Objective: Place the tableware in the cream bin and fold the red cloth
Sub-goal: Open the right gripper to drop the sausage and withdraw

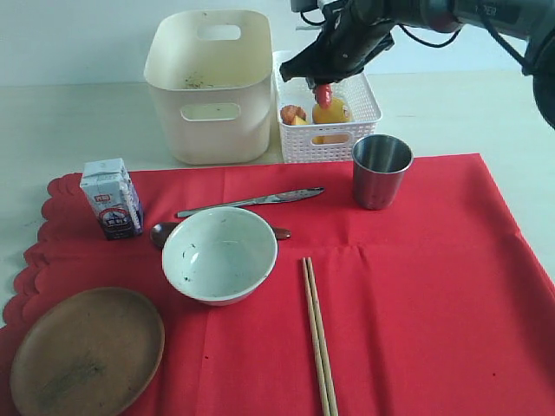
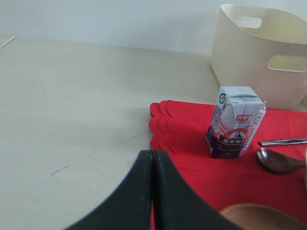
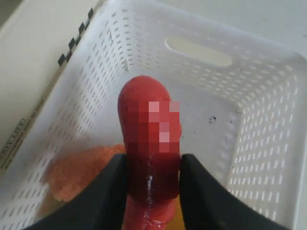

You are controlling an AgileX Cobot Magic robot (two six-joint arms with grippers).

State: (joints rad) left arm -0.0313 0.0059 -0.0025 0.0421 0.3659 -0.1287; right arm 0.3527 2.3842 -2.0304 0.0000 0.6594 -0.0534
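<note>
The left pincer (image 2: 152,191) is pressed shut and empty, out past the bowl's left, over the red cloth's (image 1: 434,303) scalloped edge. The wooden plate (image 1: 87,351) lies left of and nearer than the speckled bowl (image 1: 219,254). The milk carton (image 1: 111,198) stands to its far left. The dark spoon (image 1: 163,232) is partly hidden behind the bowl, with the steel knife (image 1: 251,201) just beyond. The cream bin (image 1: 211,87) stands farther back on the counter (image 1: 69,121). The chopsticks (image 1: 317,338) lie right of the bowl, and the steel cup (image 1: 381,171) is farther right and back. Beyond the cup, over the white basket (image 1: 368,113), the right pincer (image 3: 153,172) grips a red toy piece (image 1: 323,95).
</note>
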